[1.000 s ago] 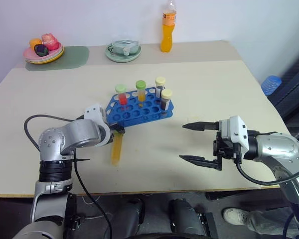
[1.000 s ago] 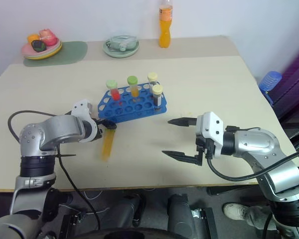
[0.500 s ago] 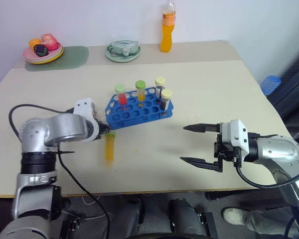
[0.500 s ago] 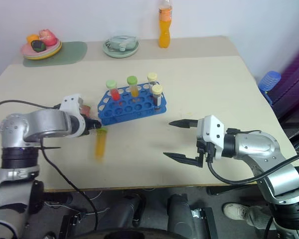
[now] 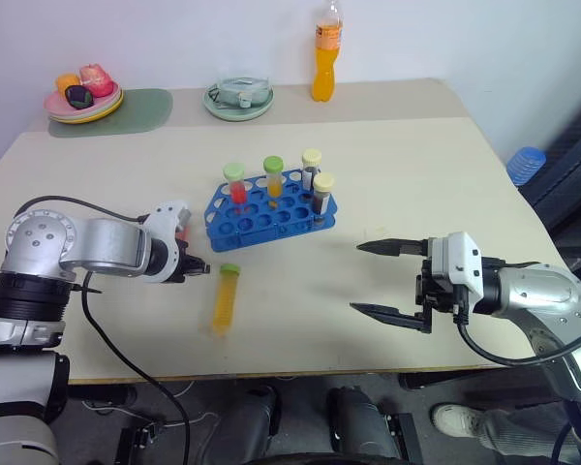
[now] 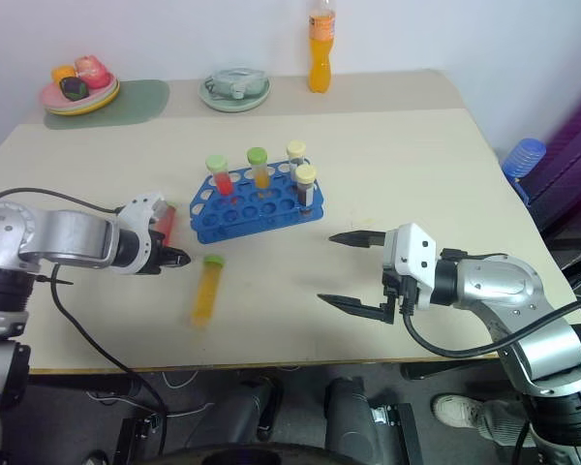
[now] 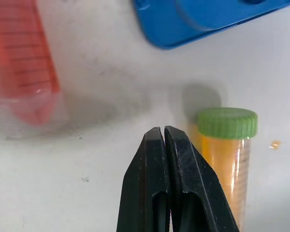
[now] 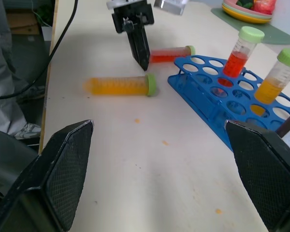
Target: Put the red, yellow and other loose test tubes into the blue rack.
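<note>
A yellow test tube (image 5: 225,298) with a green cap lies flat on the table, in front of the blue rack (image 5: 271,218). A red test tube (image 8: 169,54) lies flat beside the rack's left end, partly hidden behind my left hand in the eye views. My left gripper (image 5: 199,269) is shut on nothing, its tips just above the table between the two loose tubes (image 7: 163,133). The rack holds several upright capped tubes. My right gripper (image 5: 358,278) hangs open and empty over the table, right of the rack.
An orange drink bottle (image 5: 325,58) and a pale green dish (image 5: 238,100) stand at the table's far edge. A plate of fruit (image 5: 83,97) sits on a green mat at the far left. A blue object (image 5: 528,165) lies off the table's right side.
My left gripper has shut from open and drawn back to the left, away from the yellow tube's cap. The yellow tube has shifted slightly on the table. The right arm has not moved.
</note>
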Controlling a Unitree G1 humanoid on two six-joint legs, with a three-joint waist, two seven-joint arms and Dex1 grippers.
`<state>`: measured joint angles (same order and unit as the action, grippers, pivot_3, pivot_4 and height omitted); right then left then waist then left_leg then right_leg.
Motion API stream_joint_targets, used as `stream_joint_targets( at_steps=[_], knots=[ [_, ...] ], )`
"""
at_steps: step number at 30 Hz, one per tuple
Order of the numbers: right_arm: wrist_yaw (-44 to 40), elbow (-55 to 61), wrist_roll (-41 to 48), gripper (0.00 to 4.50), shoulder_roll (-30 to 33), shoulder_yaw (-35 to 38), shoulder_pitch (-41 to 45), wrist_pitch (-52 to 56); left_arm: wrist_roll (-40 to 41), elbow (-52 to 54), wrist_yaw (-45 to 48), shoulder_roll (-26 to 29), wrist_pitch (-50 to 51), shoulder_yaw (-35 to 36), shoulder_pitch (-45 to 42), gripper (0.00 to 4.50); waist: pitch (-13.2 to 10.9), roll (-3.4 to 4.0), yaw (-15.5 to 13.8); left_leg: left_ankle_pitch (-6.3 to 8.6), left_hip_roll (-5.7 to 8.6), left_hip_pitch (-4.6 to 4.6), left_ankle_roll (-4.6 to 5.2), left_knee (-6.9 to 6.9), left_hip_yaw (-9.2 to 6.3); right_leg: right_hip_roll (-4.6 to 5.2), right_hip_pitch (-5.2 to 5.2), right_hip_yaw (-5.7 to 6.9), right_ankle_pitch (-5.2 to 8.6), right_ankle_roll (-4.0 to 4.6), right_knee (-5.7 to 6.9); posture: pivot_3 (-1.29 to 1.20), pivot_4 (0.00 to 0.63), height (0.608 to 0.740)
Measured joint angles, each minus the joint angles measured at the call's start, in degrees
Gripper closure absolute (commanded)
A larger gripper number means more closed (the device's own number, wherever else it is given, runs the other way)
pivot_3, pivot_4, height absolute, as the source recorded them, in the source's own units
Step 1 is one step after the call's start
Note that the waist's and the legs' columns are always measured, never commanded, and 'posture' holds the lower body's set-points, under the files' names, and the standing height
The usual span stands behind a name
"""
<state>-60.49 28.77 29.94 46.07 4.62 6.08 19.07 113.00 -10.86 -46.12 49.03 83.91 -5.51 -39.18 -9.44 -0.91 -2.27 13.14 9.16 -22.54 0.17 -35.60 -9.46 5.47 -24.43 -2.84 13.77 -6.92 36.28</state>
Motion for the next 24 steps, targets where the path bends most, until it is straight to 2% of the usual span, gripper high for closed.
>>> stream_joint_targets(
  at_steps=[4,6,7,9,15,24],
  knots=[
    [0.0,-0.3,0.0,0.00,-0.1,-0.5,0.6,-0.1,0.0,2.2,2.7,0.1,-2.1,-0.4,0.1,4.46,0.0,-0.03,0.0,0.00,0.00,-0.05,0.00,-0.02,-0.01,0.01,-0.01,0.00,0.00,0.00,-0.01,0.00,0.150,0.740],
    [0.0,-0.3,0.0,0.00,-0.1,-1.1,0.9,-0.2,0.0,5.1,5.5,2.2,-2.1,-1.2,-0.3,4.46,0.0,-0.05,0.1,0.00,0.00,-0.09,0.00,-0.02,0.00,0.01,-0.05,-0.01,0.00,0.00,-0.02,0.00,0.150,0.740],
    [0.0,-0.4,0.0,0.00,-0.1,-1.2,0.9,-0.3,0.0,5.9,6.5,3.6,-2.0,-2.0,-0.8,4.22,0.0,-0.04,0.1,0.00,0.00,-0.08,0.01,-0.01,0.00,0.01,-0.05,-0.01,0.00,0.00,-0.02,0.00,0.150,0.740],
    [0.0,-0.6,-0.1,0.00,-0.1,-1.3,0.9,-0.3,0.0,6.6,7.8,5.2,-2.3,-2.4,-1.3,3.67,0.0,-0.03,0.1,0.00,0.00,-0.08,0.01,0.00,0.00,0.01,-0.05,-0.01,0.00,0.01,-0.02,0.00,0.150,0.740],
    [0.0,-1.0,-0.1,0.00,-0.1,-1.6,1.2,-0.3,0.0,6.3,10.0,5.7,-3.4,-4.2,-1.3,0.69,0.0,-0.05,0.0,0.01,0.00,-0.09,0.03,-0.02,0.00,0.01,-0.04,-0.01,0.00,0.01,-0.03,0.00,0.150,0.740],
    [0.1,-1.7,-0.1,0.00,-0.1,-2.3,1.7,-0.3,0.0,5.0,13.6,6.1,-2.7,-6.3,-1.6,0.69,0.0,-0.05,0.0,0.00,0.00,-0.09,0.03,-0.02,0.00,0.01,-0.05,-0.02,0.00,0.01,-0.03,0.00,0.150,0.740]
  ],
)
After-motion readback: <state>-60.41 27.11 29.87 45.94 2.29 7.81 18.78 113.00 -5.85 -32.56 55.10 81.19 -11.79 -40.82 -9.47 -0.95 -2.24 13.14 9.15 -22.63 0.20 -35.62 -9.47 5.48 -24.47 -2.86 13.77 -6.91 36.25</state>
